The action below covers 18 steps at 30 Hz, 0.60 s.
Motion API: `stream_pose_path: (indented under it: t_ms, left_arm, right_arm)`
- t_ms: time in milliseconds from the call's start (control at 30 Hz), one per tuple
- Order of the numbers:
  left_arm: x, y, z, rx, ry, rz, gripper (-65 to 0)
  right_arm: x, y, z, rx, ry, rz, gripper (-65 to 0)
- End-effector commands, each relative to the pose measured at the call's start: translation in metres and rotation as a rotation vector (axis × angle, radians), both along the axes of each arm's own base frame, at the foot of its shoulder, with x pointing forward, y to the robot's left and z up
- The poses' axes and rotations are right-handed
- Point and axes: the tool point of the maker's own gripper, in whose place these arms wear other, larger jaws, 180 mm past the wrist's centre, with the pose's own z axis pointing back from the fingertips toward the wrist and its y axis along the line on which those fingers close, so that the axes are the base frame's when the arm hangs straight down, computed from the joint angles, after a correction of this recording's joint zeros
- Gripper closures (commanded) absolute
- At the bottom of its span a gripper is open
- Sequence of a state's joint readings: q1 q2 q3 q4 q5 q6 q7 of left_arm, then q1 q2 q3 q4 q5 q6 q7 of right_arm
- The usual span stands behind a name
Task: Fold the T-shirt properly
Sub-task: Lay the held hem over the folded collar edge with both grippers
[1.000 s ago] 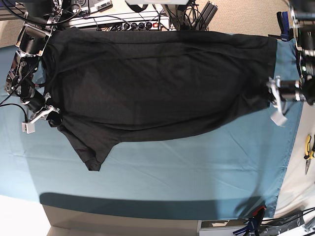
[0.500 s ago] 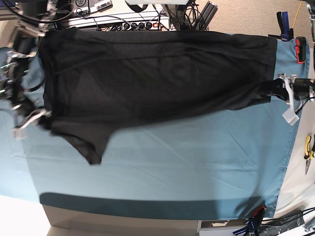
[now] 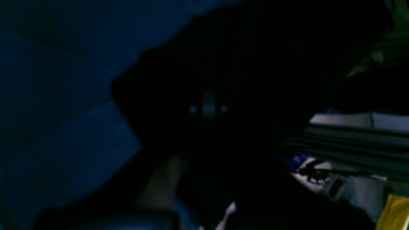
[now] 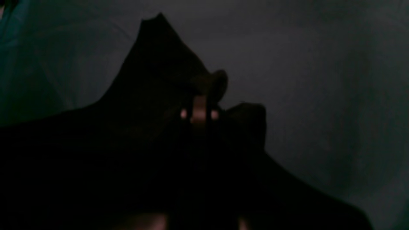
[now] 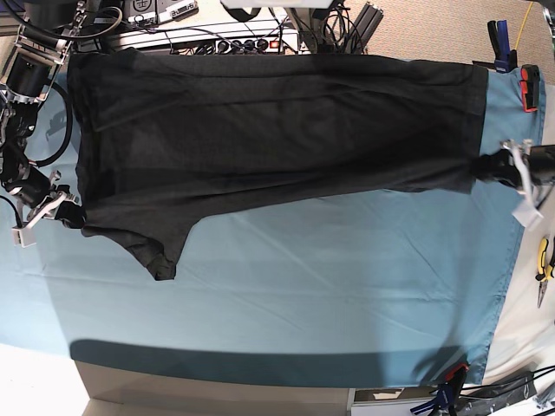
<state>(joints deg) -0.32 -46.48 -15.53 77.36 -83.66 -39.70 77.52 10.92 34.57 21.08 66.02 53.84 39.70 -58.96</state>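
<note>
- Shirt [image 5: 269,139] lies stretched across the far half of the teal cloth [image 5: 303,303], one sleeve [image 5: 160,256] hanging toward the near side; only its plain dark face shows.
- Both wrist views are nearly black: dark fabric [image 3: 223,80] covers the middle of the left one, and fabric [image 4: 159,127] bunches at the fingers in the right one, so the fingers are hard to make out in either.
- Left gripper [image 5: 507,166], at the base view's right edge, reaches in level, jaws clamped on the shirt's end.
- Right gripper [image 5: 62,208], at the view's left, hangs from a bent arm, jaws pinched on the shirt's corner.
- Pliers [image 5: 544,264] lie off the cloth, right.
</note>
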Motion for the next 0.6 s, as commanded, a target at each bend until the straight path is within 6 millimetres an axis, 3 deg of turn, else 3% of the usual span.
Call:
stream_pose_path:
  t_ms: [0,167,400,567]
  left_arm:
    - [0.009,0.007,0.017,0.004,-0.052,0.006,0.0]
    - [0.011,0.007,0.018,-0.001,-0.060,0.012,0.0]
    - [0.011,0.007,0.018,-0.001,-0.060,0.012,0.0]
    - [0.009,0.012,0.018,0.019,-0.049,0.005,0.0]
  right_arm:
    - [0.009,-0.006,0.026,-0.011,-0.068,0.005,0.0]
    - [0.001,0.008,0.035,-0.077,-0.088,0.066,0.0]
    - [-0.031,0.035,0.039,-0.204,-0.094,0.172,0.0]
    - [-0.053,0.027,0.048,-0.254,-0.111,0.154,0.0]
